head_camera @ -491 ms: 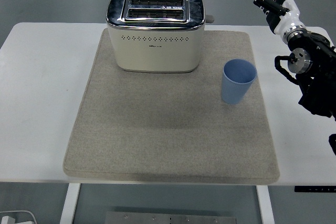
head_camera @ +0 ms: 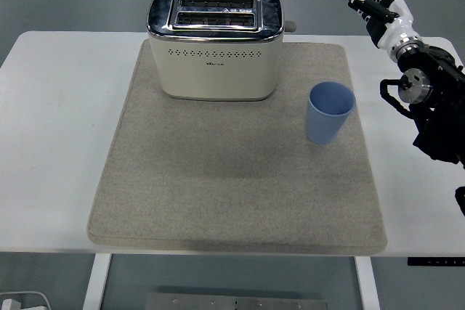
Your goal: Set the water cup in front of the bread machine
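Note:
A light blue water cup (head_camera: 330, 112) stands upright on the grey mat (head_camera: 240, 186), to the right of and slightly nearer than the cream toaster (head_camera: 215, 43), which sits at the mat's far edge. My right hand (head_camera: 375, 3) is raised above the table's far right corner, fingers spread and empty, well behind and to the right of the cup. The left arm is out of view.
The white table (head_camera: 58, 128) extends to the left of the mat. The mat's area in front of the toaster is bare. My right forearm (head_camera: 432, 107) hangs over the table's right edge.
The right hand has shifted very slightly; the cup and toaster have not moved.

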You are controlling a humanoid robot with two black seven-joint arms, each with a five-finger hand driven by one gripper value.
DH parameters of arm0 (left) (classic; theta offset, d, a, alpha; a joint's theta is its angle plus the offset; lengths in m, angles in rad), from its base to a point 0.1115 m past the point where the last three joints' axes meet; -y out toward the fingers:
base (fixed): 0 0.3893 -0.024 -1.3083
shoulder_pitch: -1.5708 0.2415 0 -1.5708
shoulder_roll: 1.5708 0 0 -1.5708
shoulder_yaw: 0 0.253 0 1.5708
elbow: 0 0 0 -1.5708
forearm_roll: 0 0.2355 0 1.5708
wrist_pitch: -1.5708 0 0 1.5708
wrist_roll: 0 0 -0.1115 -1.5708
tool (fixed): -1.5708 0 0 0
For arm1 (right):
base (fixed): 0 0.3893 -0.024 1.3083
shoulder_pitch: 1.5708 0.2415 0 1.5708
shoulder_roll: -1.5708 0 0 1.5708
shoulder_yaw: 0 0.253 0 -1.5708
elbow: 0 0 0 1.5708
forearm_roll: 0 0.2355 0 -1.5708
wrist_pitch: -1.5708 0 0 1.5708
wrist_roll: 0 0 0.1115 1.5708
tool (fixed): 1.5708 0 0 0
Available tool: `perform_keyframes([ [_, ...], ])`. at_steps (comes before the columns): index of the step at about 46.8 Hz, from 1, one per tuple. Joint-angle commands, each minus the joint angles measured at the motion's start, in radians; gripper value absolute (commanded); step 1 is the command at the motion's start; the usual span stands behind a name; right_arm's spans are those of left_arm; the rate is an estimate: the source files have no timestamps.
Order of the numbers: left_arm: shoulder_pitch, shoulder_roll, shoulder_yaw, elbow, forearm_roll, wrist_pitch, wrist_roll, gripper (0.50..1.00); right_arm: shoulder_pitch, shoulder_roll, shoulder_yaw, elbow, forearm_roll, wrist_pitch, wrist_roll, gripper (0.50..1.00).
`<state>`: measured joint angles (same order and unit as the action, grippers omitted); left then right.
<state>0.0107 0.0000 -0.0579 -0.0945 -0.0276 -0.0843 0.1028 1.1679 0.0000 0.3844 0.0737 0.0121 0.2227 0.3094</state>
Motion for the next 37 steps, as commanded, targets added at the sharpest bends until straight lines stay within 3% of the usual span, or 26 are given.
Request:
perform_keyframes([
  [1, 0.000, 0.000, 0.000, 0.001, 0.000, 0.001, 0.000, 1.000, -0.001, 0.000, 0.001, 0.000, 0.000, 0.014, 0.001, 0.913],
  [25, 0.000, 0.000, 0.003, 0.001, -0.002, 0.003, 0.000, 1.000, -0.030, -0.020, -0.079, 0.000, -0.008, 0.219, -0.004, 0.911],
  [37, -0.009, 0.000, 0.001, -0.002, 0.000, 0.002, 0.000, 1.000, -0.044, -0.055, -0.098, 0.000, -0.009, 0.251, -0.004, 0.911],
])
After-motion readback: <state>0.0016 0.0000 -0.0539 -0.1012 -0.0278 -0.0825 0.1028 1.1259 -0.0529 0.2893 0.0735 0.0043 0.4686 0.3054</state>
